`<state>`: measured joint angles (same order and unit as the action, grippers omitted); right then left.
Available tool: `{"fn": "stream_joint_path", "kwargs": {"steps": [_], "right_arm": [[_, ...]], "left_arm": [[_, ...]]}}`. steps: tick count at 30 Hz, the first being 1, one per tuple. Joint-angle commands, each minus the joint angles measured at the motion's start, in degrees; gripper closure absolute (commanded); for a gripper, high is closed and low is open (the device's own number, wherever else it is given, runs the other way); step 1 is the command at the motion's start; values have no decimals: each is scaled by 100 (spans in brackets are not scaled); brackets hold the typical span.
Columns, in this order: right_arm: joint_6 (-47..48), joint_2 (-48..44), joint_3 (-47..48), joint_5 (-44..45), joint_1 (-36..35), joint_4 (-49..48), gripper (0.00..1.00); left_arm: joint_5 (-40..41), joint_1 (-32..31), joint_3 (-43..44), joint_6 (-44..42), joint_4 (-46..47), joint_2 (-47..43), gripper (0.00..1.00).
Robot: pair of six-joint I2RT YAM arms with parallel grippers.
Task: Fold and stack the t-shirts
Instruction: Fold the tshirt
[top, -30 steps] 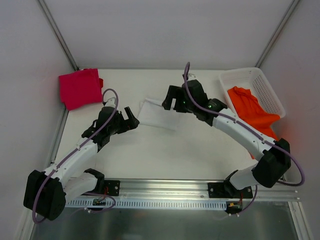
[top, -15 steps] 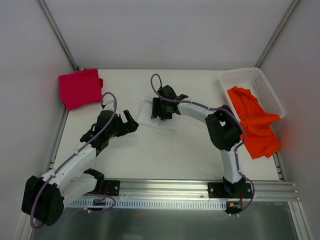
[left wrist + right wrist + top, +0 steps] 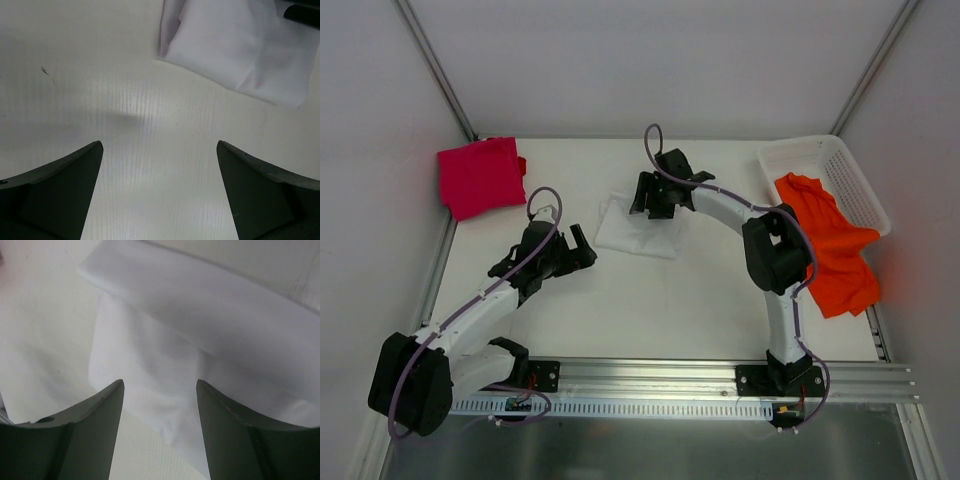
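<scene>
- The white t-shirt (image 3: 632,233) lies at the middle of the top view as a small folded packet, flat on the table (image 3: 720,300). In the right wrist view a doubled upper layer with a soft rounded edge runs across the upper part of the frame.
- The magenta t-shirt (image 3: 480,176) is found folded at the upper left. The orange t-shirt (image 3: 832,245) is draped, unfolded, out of the white basket (image 3: 810,152) at the right.
- The right gripper (image 3: 655,205) is held over the far edge of the white shirt. Its jaws stand partway apart and nothing is clasped; cloth is seen below the gap.
- The left gripper (image 3: 582,243) is spread wide and empty, just left of the packet over bare table.
- The cloth is judged light, limp and thin — it will likely sag and fall open if a single layer is lifted, and it can be expected to slide on the smooth table.
- Hold is best taken at the folded edge with all layers pinched together, preferably at two corners of one side, so that the packet is carried whole.
</scene>
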<state>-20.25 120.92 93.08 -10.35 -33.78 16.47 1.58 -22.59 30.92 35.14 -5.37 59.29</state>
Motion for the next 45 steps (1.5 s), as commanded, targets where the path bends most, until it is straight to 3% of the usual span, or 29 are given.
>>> {"fn": "stream_joint_path", "kwargs": {"steps": [1, 11, 14, 17, 24, 30, 35, 39, 45], "right_arm": [[91, -8, 553, -406, 292, 14, 37], [469, 749, 1573, -643, 1312, 497, 36], [505, 408, 1302, -696, 1593, 454, 36], [513, -50, 863, -705, 1769, 314, 36], [241, -2070, -1138, -635, 1901, -196, 34], [372, -4223, -2703, -398, 1902, -162, 32], [408, -5927, -3374, -143, 1910, 251, 30], [390, -6817, -3647, -46, 1902, 602, 28], [250, -7626, -4122, -11, 1901, 866, 28]], "left_arm": [[132, -53, 64, -86, 115, 118, 1], [140, -70, 81, 185, 167, 390, 1], [88, -157, -128, 676, 509, 382, 1], [157, -351, -602, 1231, 1641, 521, 1], [1773, -1423, -587, 3190, 2672, 1795, 1], [2459, -1713, -157, 4395, 2760, 2806, 1], [2707, -1819, 89, 5432, 2927, 3738, 1], [2514, -1828, 642, 5478, 2945, 4380, 1], [2163, -1706, 847, 4522, 3374, 4759, 1]]}}
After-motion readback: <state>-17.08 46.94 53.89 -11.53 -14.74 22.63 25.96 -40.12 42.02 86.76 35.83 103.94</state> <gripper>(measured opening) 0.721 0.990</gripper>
